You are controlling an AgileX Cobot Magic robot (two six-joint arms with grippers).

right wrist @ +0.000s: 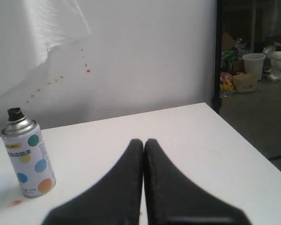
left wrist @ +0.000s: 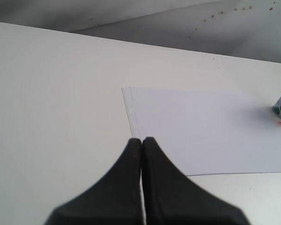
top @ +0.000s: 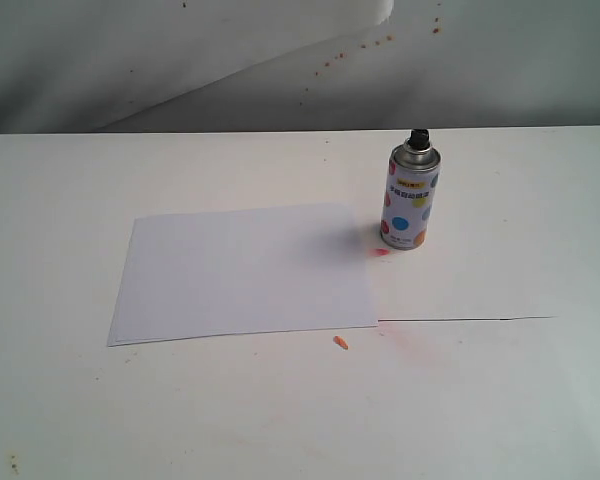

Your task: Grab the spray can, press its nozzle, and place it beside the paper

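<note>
The can [top: 411,203] stands upright toward the counter's [top: 70,200] far edge, just beside the paper's [top: 245,272] far right corner, with its nozzle [top: 418,136] on top. It is well apart from the right hand [right wrist: 144,140], and most of the paper lies between it and the left hand [left wrist: 141,139]. The exterior view shows neither hand. Only the wrist views show them, and the left one catches just the can's base. Both hands are closed, fingers pressed together, holding nothing.

One spray can [top: 411,200], one nozzle [top: 418,135], one paper sheet [top: 245,272], one orange scrap [top: 341,343]
</note>
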